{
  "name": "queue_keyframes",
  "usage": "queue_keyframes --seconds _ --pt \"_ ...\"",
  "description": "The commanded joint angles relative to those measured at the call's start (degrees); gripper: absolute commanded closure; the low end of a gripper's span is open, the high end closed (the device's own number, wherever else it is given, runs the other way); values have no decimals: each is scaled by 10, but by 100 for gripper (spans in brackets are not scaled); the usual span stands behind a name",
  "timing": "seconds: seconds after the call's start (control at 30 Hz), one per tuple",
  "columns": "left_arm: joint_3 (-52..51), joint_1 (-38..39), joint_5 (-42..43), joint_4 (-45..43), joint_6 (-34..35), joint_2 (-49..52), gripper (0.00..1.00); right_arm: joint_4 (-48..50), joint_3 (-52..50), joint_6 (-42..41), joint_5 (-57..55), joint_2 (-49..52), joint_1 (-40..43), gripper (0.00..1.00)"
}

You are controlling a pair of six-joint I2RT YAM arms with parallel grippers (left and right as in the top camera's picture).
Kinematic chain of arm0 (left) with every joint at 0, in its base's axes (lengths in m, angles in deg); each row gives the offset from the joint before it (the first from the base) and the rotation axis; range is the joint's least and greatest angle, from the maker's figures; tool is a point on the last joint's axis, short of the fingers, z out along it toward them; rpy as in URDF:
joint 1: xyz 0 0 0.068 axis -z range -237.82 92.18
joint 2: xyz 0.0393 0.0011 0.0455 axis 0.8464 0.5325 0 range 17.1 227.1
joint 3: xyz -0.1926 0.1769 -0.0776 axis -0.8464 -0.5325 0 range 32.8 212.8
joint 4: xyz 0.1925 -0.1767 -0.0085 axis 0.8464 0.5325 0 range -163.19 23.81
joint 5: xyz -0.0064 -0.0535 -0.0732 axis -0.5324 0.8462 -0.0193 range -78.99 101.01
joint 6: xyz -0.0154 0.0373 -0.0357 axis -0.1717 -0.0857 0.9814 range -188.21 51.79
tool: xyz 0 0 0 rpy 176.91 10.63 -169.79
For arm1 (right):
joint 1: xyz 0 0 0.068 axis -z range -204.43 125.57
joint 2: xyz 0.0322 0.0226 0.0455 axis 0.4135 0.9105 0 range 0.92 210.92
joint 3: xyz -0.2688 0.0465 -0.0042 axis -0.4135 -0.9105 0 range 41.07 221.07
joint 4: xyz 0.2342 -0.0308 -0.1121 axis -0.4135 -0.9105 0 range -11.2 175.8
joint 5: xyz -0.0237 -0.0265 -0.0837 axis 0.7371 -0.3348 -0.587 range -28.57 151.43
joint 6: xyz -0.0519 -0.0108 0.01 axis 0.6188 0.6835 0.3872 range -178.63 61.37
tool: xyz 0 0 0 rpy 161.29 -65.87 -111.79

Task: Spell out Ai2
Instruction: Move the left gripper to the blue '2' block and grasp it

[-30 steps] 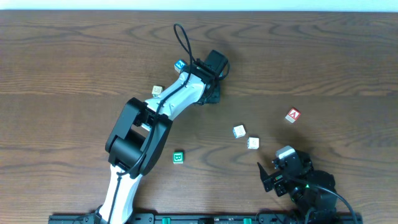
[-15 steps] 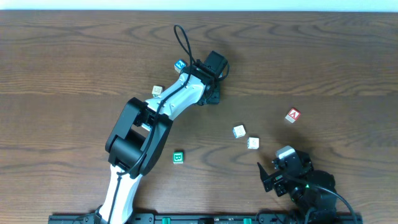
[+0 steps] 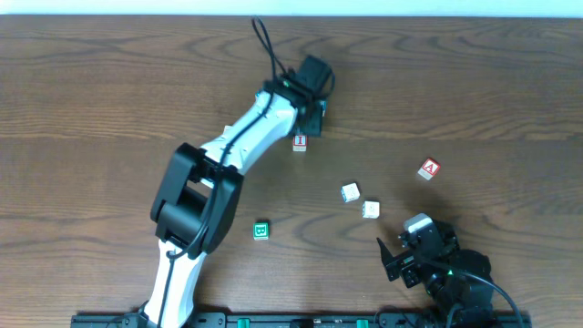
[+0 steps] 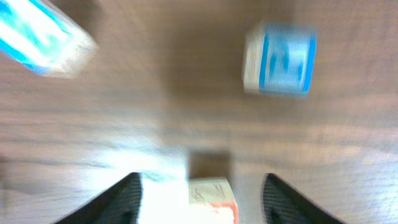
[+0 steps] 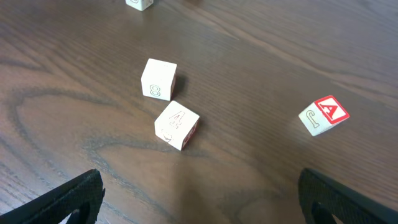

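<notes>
Hovering my left claw over the far half of the table, I am holding its fingers apart and gripping nothing. The red-edged I block is lying on the wood between them, with a gap on either side. The wrist view is blurring badly, so I am judging that from outlines alone. A blue block that seems to carry the 2 is sitting just ahead of my fingers, and a second blue block is lying off to one side. The A block is lying well apart, over towards my right claw. That claw is resting at the near edge, spread wide and empty. It is facing the 8 block and the 4 block, which this word is not needing. I am reading the I as lying on bare wood so that the A and the 2 can join it, one on each side.
</notes>
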Motion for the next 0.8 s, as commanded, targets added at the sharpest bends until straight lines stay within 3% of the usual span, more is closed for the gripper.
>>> queue_keyframes --seconds 0.0,0.1,0.27,0.43,0.77 --pt "48 -19 -105 10 40 -24 42 -1 -8 7 4 -4 3 1" --pt "53 -34 -136 -9 96 -17 41 -1 -8 7 4 -4 3 1" --pt "53 -64 -106 -38 145 16 47 -1 -8 7 4 -4 3 1" --pt "53 -76 -94 -37 187 42 41 -1 -8 7 4 -4 3 1" --pt "53 -73 -68 -16 289 75 40 -1 -8 7 4 -4 3 1"
